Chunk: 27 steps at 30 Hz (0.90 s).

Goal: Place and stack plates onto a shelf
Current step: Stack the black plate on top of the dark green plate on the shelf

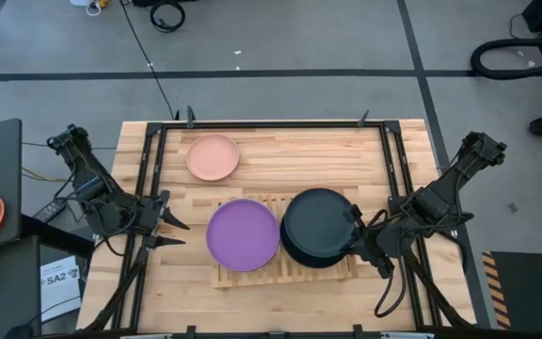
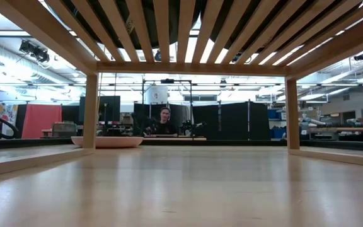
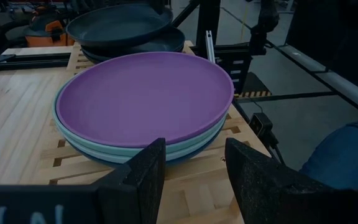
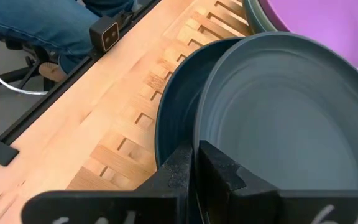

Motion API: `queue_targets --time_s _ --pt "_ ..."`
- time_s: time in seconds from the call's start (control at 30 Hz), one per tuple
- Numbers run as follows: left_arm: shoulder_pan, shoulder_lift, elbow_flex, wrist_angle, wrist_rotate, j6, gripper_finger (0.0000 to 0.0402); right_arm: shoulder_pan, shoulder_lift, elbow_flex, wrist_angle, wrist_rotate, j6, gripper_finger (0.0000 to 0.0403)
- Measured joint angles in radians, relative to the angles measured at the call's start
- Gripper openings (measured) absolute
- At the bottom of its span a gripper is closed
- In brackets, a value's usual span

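Note:
The slatted wooden shelf [image 1: 285,274] carries two stacks. On its left side a purple plate [image 1: 243,234] tops a mint green and a pale blue-white plate [image 3: 135,151]. On its right side a black plate [image 1: 318,224] lies over a dark teal plate [image 4: 169,118], shifted a little off it. A salmon pink plate [image 1: 214,156] rests flat on the tabletop beyond the shelf. My right gripper [image 1: 358,237] is at the black plate's right edge, shut on it. My left gripper [image 1: 181,234] hovers open just left of the purple stack, touching nothing. My right gripper pinches the black plate's rim [image 4: 197,147] on the side toward the table's right edge, one finger inside the rim and one outside. The fingers come slanting down from the right. The plate lies over the dark teal plate; whether it is lifted clear cannot be told.
A black metal frame [image 1: 149,188] runs along the table's left, far and right edges. In the low view the shelf's slats [image 2: 169,25] span overhead on wooden legs [image 2: 91,110]. A person sits in the room beyond the table [image 2: 164,123]. Bare wood lies right of the pink plate.

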Motion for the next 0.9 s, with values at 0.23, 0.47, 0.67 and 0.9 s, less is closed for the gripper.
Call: queue_targets --time_s 0.23,0.47,0.67,0.9 --pt "0.0 0.0 0.0 0.0 0.0 0.0 0.0172 0.0 0.0 0.0 0.0 0.0 0.001 0.0036" --pt "0.0 0.0 0.0 0.0 0.0 0.0 0.0172 0.0 0.0 0.0 0.0 0.0 0.002 0.0058" --pt "0.0 0.0 0.0 0.0 0.0 0.0 0.0172 0.0 0.0 0.0 0.0 0.0 0.002 0.0087" --pt "0.0 0.0 0.0 0.0 0.0 0.0 0.0172 0.0 0.0 0.0 0.0 0.001 0.09 0.0118"
